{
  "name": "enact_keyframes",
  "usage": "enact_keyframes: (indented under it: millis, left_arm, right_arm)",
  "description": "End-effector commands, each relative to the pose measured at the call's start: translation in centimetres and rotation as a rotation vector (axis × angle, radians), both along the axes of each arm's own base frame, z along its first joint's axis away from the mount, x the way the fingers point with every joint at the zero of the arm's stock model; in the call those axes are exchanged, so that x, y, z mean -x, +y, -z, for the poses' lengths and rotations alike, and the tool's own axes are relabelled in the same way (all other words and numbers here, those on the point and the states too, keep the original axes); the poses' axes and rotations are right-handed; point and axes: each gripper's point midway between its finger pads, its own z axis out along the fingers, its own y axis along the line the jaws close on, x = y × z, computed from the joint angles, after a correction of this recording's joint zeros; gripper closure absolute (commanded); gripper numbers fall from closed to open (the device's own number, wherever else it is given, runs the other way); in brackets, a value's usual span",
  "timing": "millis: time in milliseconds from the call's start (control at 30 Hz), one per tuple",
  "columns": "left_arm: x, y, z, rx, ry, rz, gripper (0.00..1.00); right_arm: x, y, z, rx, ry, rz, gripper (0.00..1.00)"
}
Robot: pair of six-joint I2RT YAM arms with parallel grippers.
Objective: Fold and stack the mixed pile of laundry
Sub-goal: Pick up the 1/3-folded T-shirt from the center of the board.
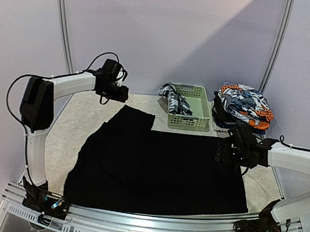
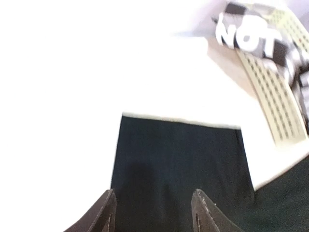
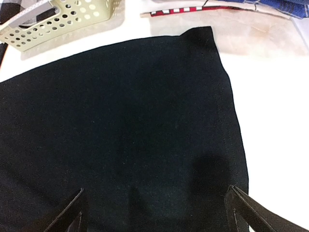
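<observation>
A large black cloth (image 1: 161, 166) lies spread flat over the table, with one narrower flap reaching toward the far left. My left gripper (image 1: 118, 94) hovers over that flap's far end (image 2: 178, 159), open, with nothing between its fingers (image 2: 104, 212). My right gripper (image 1: 223, 151) hangs above the cloth's far right corner (image 3: 125, 121), open wide and empty. The black-and-white checked shirt (image 1: 173, 98) with white lettering (image 2: 251, 36) drapes over the basket's left rim. Orange-blue-white printed pieces (image 1: 245, 106) sit heaped at the far right.
A pale green slotted basket (image 1: 193, 117) stands at the back centre, just beyond the cloth, and shows in both wrist views (image 2: 275, 96) (image 3: 63, 19). A red-and-white striped edge (image 3: 178, 10) lies past the cloth's corner. The metal rail (image 1: 149, 226) runs along the near edge.
</observation>
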Motion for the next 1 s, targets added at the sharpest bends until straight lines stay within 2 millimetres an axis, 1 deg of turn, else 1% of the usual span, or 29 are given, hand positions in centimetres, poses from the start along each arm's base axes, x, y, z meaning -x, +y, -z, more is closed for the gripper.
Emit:
enact_keyframes:
  millis: [0,100,200,233,367,500,533,833,967]
  left_arm:
    - [-2.7,0.1,3.4,-0.035,0.105,0.064,0.48]
    - [-4.9,-0.5,5.4,-0.027,0.144,0.091,0.49]
    - [-6.4,-0.7,7.0,0.014,0.169,0.095,0.50]
    - [-6.8,-0.8,7.8,0.036,0.180,0.097,0.50]
    - [-8.1,0.0,9.0,0.122,0.187,0.075,0.50]
    - [-8.6,1.0,10.6,0.167,0.215,0.040,0.50]
    - [-8.7,1.0,10.8,0.179,0.218,0.041,0.50]
    - [-8.8,0.1,13.1,0.280,0.270,0.029,0.50]
    - [-8.7,-0.9,13.9,0.352,0.297,0.032,0.53]
  right_arm:
    - [-0.4,0.5,-0.3,-0.018,-0.002,-0.015,0.01]
    - [0.0,0.4,-0.2,-0.025,0.002,-0.014,0.01]
    - [0.3,0.3,-0.2,-0.044,-0.001,-0.011,0.01]
    - [0.4,0.4,-0.3,-0.054,-0.004,-0.010,0.01]
    - [0.5,0.7,-0.4,-0.081,-0.005,-0.019,0.01]
    - [0.6,1.0,-0.2,-0.093,0.003,-0.024,0.01]
    - [0.6,1.0,-0.1,-0.095,0.005,-0.025,0.01]
    - [0.8,1.2,0.3,-0.102,0.020,-0.031,0.01]
    - [0.9,1.1,0.2,-0.101,0.019,-0.029,0.01]
